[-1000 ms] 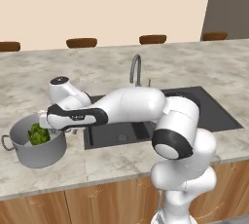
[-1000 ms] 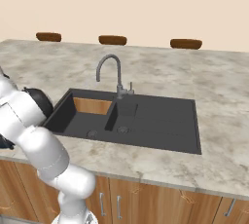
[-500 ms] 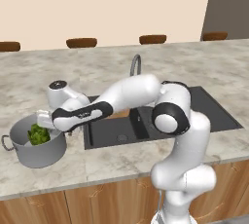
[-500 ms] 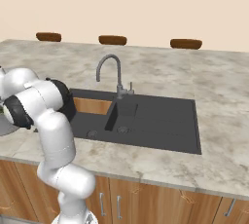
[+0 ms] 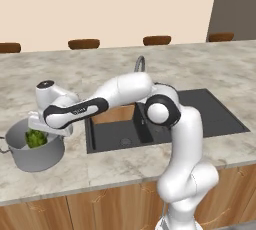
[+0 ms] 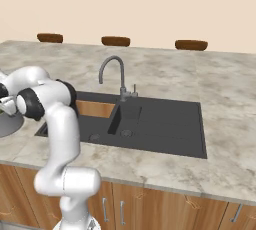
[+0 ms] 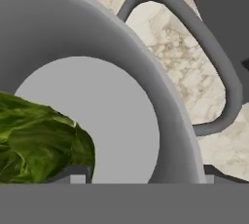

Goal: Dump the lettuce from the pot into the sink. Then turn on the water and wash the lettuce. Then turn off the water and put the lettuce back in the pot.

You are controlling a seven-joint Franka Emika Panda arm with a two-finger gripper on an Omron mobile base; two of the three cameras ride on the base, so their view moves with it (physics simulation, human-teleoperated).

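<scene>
The grey pot [image 5: 34, 156] stands on the counter left of the sink [image 5: 165, 119]. The green lettuce [image 5: 35, 138] lies inside it, seen close up as lettuce [image 7: 39, 142] on the pot's floor. My gripper [image 5: 49, 134] is down at the pot's right rim, beside a loop handle [image 7: 214, 67]. In the hand view the gripper [image 7: 146, 177] straddles the pot wall [image 7: 170, 121], one fingertip inside and one outside. A gap shows between the inner fingertip and the wall, so the jaws stand open around the rim.
The gooseneck faucet [image 6: 112, 71] rises behind the dark sink [image 6: 160, 124], with no stream from it. Its left basin has a wood-brown panel [image 5: 112, 114]. Marble counter runs all around, and brown stool tops [image 5: 83, 43] line the far edge.
The hand has sunk a little toward the pot's right rim, and the arm's elbow has lifted and swung over the sink. The pot and lettuce have shifted a little to the left.
</scene>
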